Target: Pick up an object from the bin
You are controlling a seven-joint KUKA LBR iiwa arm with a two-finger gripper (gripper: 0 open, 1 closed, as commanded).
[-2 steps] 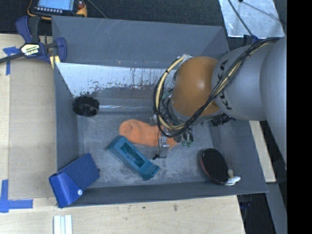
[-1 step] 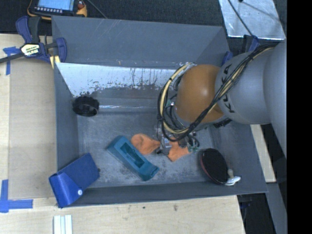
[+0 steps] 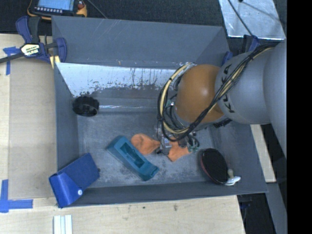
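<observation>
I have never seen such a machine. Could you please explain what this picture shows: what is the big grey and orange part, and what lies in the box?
One camera looks down into a grey metal bin from above, a little to one side. The big grey shape entering from the right is a robot arm; the orange dome is a cover on its wrist, with cables around it. At its tip is the end effector, the part that grasps. It is down at an orange, soft-looking thing in the middle of the bin floor; whether it grips it I cannot tell. Just left lies a teal oblong tray. A black round thing sits at the back left, a blue box at the front left corner, a black oval thing at the front right.
</observation>
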